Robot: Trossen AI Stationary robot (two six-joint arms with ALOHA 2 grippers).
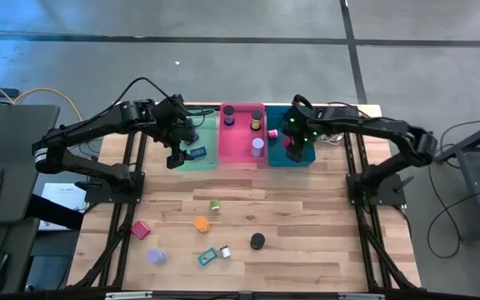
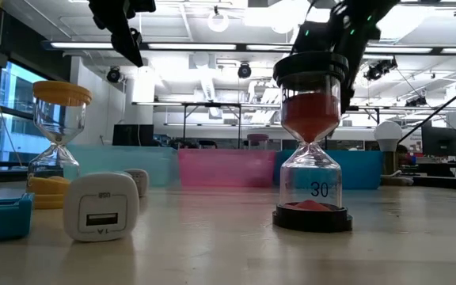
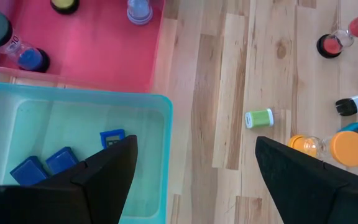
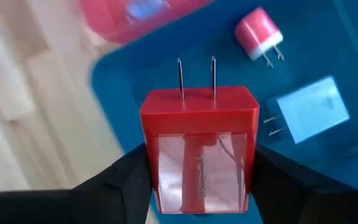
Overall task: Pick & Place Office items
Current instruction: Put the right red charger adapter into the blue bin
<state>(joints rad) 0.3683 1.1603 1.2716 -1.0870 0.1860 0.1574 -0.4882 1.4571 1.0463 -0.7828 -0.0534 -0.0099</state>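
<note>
The right gripper [image 4: 197, 186] grasps a red wall charger [image 4: 197, 146] between its two dark fingers [image 4: 114, 180], prongs pointing away from the wrist, and hangs above the teal tray [image 1: 302, 158] at the far right of the row of three trays. Inside that tray lie a pink charger [image 4: 258, 32] and a pale blue charger [image 4: 307, 109], apart from each other and both clear of the held item. The left gripper [image 3: 194, 168] is released, its fingers [image 3: 104, 168] spread wide with nothing between them; in the high view it hovers over the green tray [image 1: 197, 157], which holds three blue blocks [image 3: 45, 163] near one end. Between these two trays stands the pink tray [image 1: 242, 142], containing several small upright sand timers, among them a blue-sand timer [image 3: 18, 46] with a black cap. On the bare wooden table [image 1: 307, 233], nearer the front edge, the remaining office items are scattered well apart: a green-and-white block [image 1: 215, 204], an orange timer [image 1: 201, 223], a pink block [image 1: 141, 229], a purple cylinder [image 1: 156, 257], a teal block [image 1: 207, 257] with a small white charger [image 1: 225, 251] just beside it, and a black-capped timer [image 1: 257, 241]. In the low view, the black-capped timer shows red sand and the number 30, and the white charger shows a USB port.
</note>
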